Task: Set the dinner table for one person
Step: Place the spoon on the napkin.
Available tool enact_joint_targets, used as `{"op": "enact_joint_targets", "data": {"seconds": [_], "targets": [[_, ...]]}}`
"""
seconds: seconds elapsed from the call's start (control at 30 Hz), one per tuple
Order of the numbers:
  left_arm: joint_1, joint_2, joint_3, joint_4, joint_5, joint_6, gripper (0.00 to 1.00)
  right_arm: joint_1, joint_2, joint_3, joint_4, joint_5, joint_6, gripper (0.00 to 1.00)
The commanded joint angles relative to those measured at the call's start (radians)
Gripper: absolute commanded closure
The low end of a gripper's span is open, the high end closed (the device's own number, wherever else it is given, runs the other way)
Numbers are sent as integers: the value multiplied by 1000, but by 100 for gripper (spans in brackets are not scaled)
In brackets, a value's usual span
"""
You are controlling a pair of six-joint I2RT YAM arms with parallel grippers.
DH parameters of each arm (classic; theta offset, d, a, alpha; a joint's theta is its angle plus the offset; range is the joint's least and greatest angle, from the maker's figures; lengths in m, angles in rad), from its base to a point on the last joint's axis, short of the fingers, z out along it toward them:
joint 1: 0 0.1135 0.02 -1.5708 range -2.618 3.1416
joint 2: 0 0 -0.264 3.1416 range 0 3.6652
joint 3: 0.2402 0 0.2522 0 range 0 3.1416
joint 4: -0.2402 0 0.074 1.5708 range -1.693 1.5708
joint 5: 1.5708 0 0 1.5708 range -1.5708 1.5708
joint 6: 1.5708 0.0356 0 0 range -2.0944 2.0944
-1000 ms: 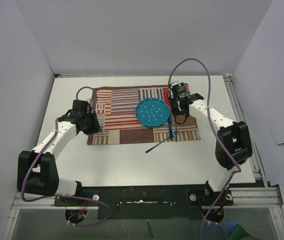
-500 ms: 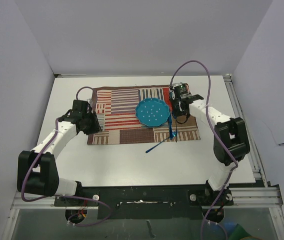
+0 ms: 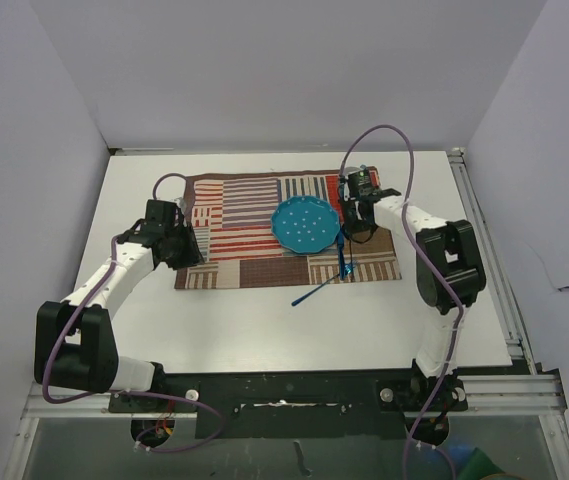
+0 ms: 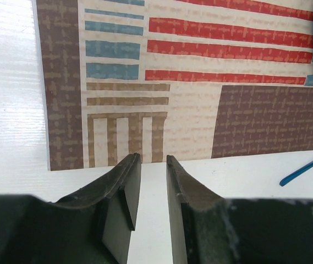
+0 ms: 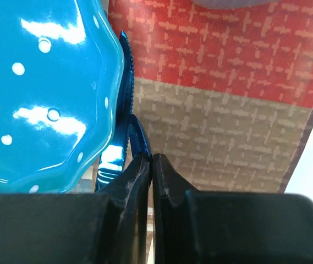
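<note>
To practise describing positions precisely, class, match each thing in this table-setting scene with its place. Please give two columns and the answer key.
Things:
1. plate
2. knife
3. mat
4. left hand

Places:
a. spread flat on the dinner table
b. alongside the plate's right edge
c. by the mat's near left corner, holding nothing
d. on the mat, near its middle

Pairs: 1-d, 2-b, 3-a, 4-c

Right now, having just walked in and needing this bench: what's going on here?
The robot is setting a place. A blue plate sits on the striped mat, a blue knife beside it. The right pincer, closed, hangs by the knife; the left pincer, open, hovers near the mat's near-left corner. Another blue utensil lies partly off the mat.
</note>
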Motion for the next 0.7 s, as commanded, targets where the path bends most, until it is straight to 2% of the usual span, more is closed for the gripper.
{"op": "enact_joint_targets", "data": {"seconds": [0.0,0.5,0.67], "targets": [[-6,-18,6,46,12,19,75,-7,2,65,44,-22,-11,100],[-13,-12,5,43,11,21,75,-10,30,66,99,-1,-10,100],[-22,-14,2,42,4,22,75,-19,83,130,105,-5,-13,100]]}}
